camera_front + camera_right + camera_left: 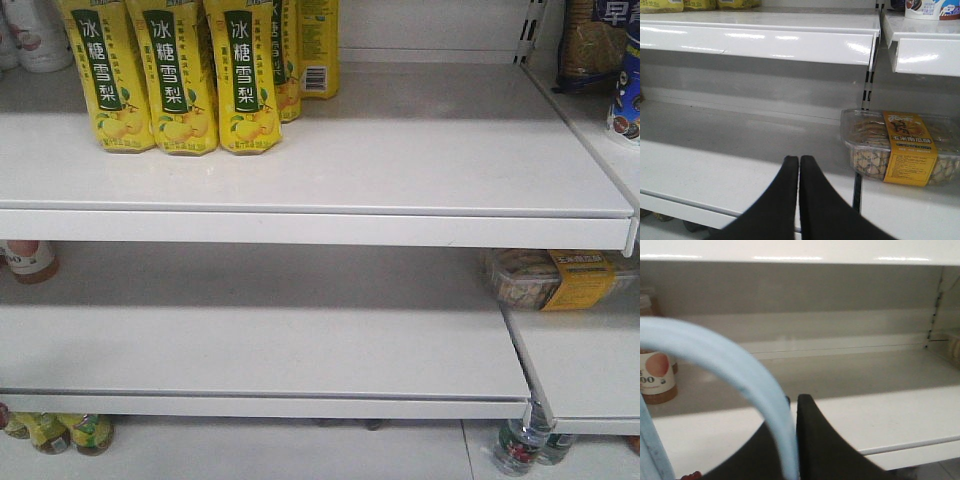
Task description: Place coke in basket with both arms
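In the left wrist view my left gripper (793, 405) is shut on the pale blue handle of the basket (730, 360). The handle arcs from the left edge down between the black fingers (825, 445). A strip of the basket's side shows at the lower left. In the right wrist view my right gripper (799, 161) is shut with nothing between its fingers, and it hangs over the front of the middle shelf (715, 170). The coke is out of view. Neither arm shows in the front view.
Yellow drink cartons (190, 80) stand on the top shelf (400, 150). A peach-labelled bottle (657, 375) stands at the middle shelf's left end. A clear snack box with a yellow label (900, 145) lies on the adjoining shelf to the right. Bottles (520, 445) stand on the lowest level.
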### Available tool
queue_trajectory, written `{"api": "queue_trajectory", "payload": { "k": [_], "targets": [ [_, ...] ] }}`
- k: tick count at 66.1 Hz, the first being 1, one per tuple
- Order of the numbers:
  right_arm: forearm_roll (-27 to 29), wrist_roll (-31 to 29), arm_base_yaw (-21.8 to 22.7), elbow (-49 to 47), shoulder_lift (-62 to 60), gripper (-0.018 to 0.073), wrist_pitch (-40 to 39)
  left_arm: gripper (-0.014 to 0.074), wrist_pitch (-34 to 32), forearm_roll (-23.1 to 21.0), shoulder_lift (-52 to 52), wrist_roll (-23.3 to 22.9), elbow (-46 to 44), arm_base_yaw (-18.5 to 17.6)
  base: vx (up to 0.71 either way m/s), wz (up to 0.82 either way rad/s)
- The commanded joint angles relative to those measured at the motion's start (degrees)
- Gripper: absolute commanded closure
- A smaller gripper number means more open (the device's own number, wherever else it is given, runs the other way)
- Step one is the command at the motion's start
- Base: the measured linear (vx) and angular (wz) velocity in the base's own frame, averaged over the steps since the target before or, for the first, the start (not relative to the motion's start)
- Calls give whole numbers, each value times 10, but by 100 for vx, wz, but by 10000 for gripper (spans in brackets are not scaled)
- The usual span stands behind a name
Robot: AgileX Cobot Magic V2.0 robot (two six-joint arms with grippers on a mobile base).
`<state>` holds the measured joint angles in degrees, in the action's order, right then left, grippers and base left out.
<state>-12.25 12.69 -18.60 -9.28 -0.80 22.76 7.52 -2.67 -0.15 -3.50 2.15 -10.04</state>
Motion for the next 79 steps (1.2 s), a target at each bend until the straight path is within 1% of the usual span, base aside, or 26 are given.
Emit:
{"api": "queue_trajectory", "payload": {
  "k": [1,9,18,21,34,79],
  "targets": [
    [-4,-2,3,-16,9,569,-40,603,-56,38,-16,23,1,26,0,0],
    [-4,-2,3,-16,9,569,-39,603,-55,55,-15,21,1,55,0,0],
    [-4,-2,3,-16,9,569,-39,603,-56,91,-15,-14,2,72,0,0],
    [-4,-2,3,-16,9,569,-39,603,-54,94,-15,-22,2,79,0,0],
    [-4,-2,3,-16,9,569,-39,603,-54,96,-15,-20,2,108,0,0],
    [-4,-2,3,-16,9,569,-39,603,-56,93,-15,-20,2,111,0,0]
  ]
}}
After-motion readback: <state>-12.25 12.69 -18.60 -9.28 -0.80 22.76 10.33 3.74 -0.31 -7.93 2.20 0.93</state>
